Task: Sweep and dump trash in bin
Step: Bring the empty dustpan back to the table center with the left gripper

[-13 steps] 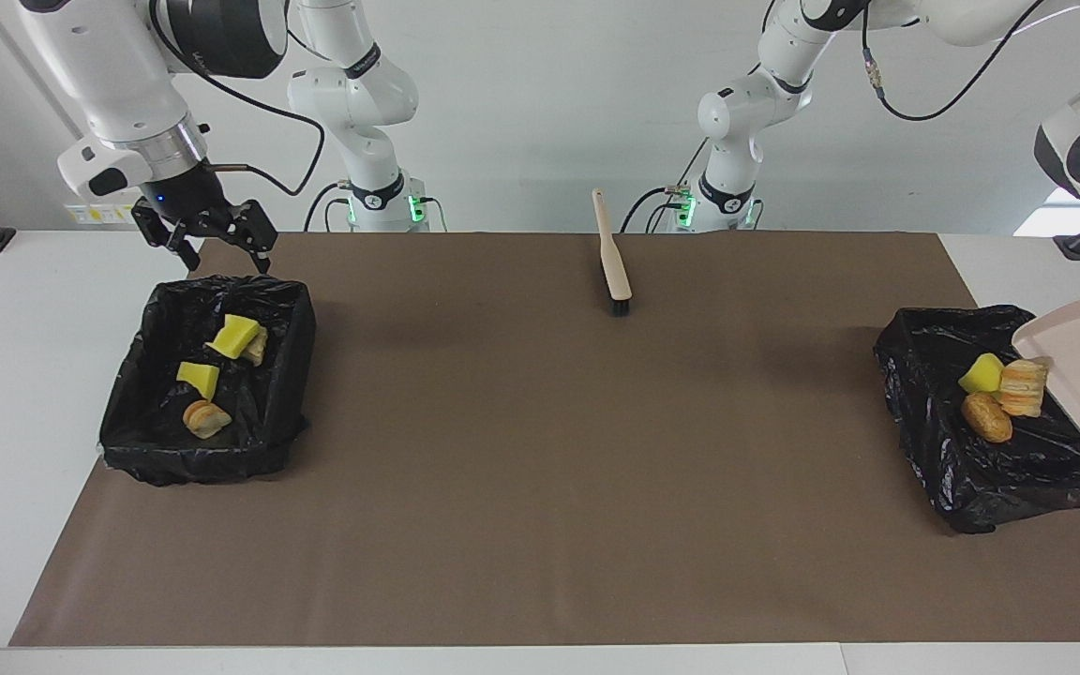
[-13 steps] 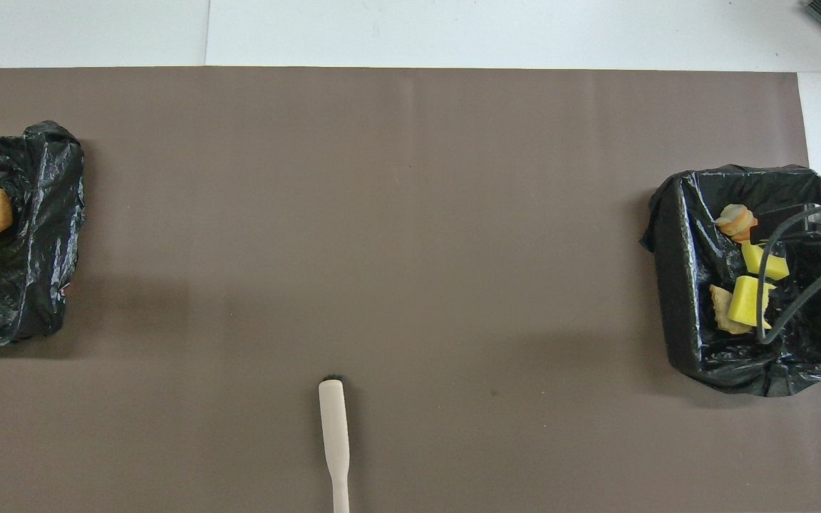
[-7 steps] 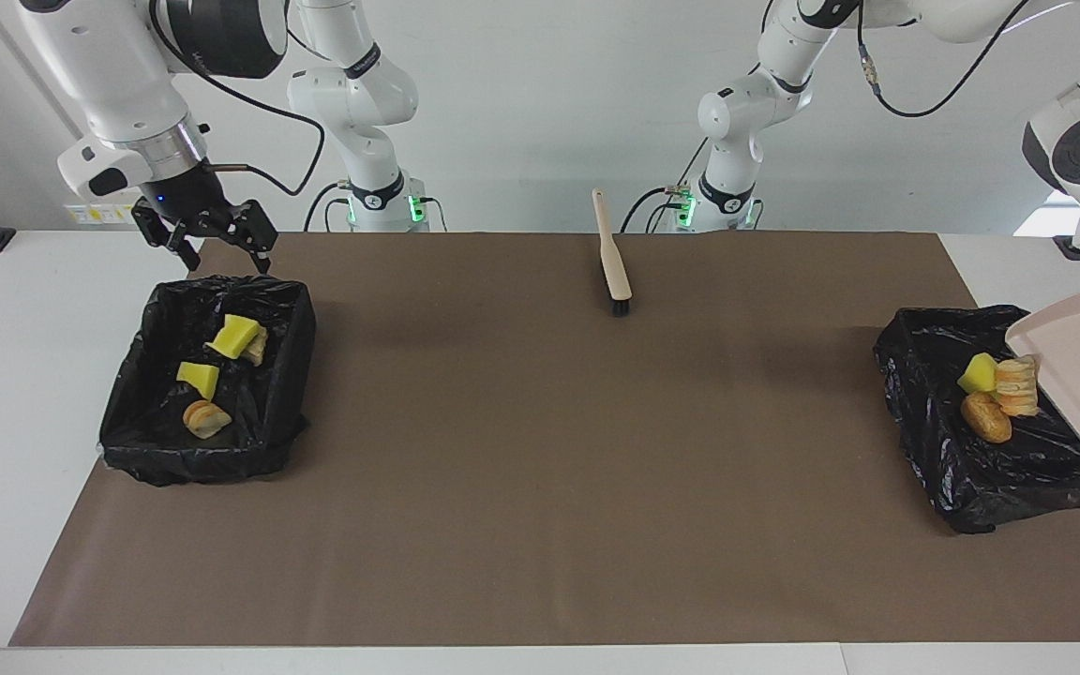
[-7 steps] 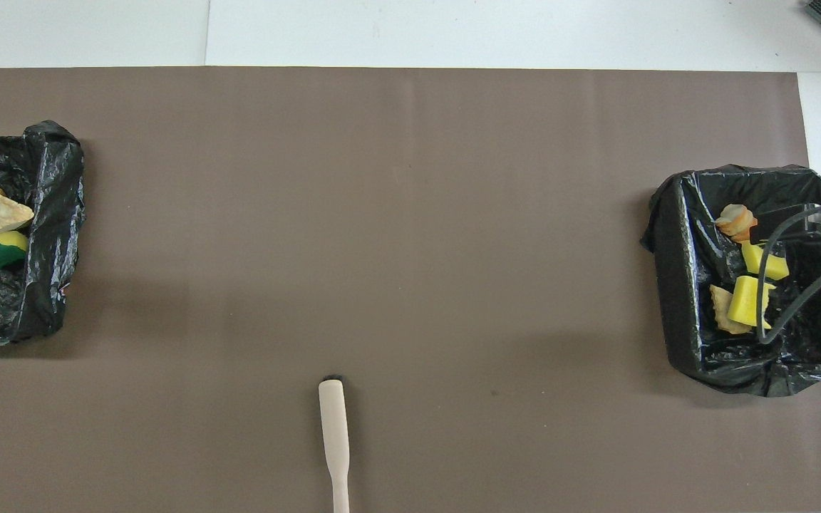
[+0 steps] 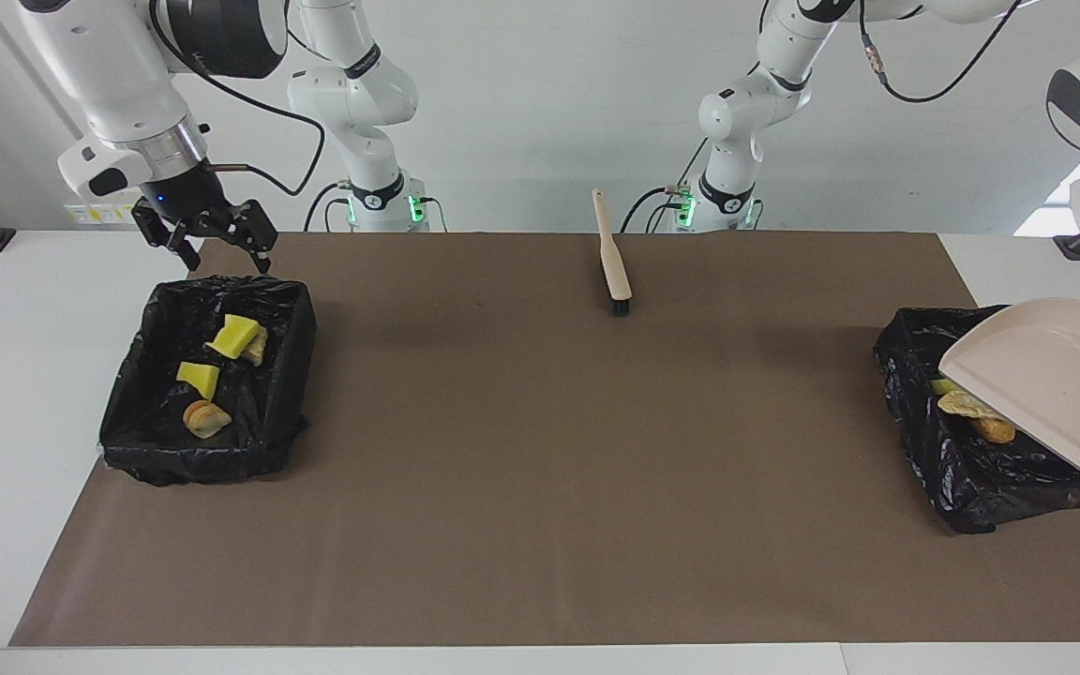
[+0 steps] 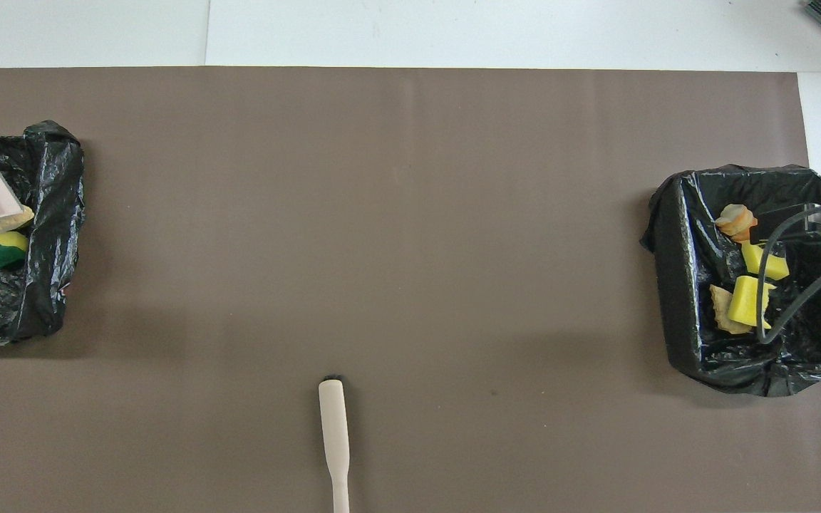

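Dustpan tipped over one bin, trash lying in both.

Our right gripper (image 5: 217,246) waits with fingers spread just above the rim of the bin (image 5: 207,375) at its end, which holds four scraps (image 5: 221,370). Our left gripper is out of view, clamped partly open; what it grips we cannot see, though the dustpan (image 5: 1056,380) hangs tilted over the other bin (image 5: 962,469), part-covering the scraps (image 5: 971,412) inside. The brush (image 5: 612,258) lies mid-table near the robots.
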Robot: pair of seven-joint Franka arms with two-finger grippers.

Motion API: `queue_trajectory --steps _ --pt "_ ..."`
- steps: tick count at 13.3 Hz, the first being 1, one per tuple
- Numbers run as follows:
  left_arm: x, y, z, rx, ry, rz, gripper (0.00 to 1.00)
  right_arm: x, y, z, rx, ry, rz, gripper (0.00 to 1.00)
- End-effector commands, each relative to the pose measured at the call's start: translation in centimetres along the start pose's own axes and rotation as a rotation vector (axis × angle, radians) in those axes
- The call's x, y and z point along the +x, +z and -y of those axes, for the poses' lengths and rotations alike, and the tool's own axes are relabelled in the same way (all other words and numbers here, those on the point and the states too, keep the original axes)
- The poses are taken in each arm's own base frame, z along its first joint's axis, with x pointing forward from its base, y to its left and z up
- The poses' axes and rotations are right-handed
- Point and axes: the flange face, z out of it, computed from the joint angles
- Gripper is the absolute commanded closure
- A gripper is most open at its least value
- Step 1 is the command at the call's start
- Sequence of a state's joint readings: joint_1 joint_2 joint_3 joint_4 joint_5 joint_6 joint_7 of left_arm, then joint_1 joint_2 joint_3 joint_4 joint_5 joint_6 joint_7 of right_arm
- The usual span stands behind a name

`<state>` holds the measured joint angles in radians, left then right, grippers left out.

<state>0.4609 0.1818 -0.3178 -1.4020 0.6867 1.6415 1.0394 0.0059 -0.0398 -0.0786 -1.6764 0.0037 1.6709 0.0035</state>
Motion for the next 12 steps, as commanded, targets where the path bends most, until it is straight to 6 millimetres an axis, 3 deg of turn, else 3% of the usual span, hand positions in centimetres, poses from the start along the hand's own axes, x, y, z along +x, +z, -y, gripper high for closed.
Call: queue_trajectory --steps 1,4,9,12 --pt "1.0 -2.8 -3.2 -0.108 -0.222 -0.035 1.00 -0.5 0.0 0.0 0.020 -0.005 0.007 0.00" --pt "5.1 -5.1 -7.4 -0.225 -0.339 -0.089 1.00 -0.5 0.0 0.0 0.020 -0.005 0.007 0.00" --pt "14.3 -9.7 -18.3 -0.427 -0.612 -0.129 1.00 -0.5 0.0 0.0 0.020 -0.005 0.007 0.00" --pt "19.2 -12.4 -23.4 -0.538 -0.715 -0.178 1.00 -0.5 0.0 0.0 0.020 -0.005 0.007 0.00"
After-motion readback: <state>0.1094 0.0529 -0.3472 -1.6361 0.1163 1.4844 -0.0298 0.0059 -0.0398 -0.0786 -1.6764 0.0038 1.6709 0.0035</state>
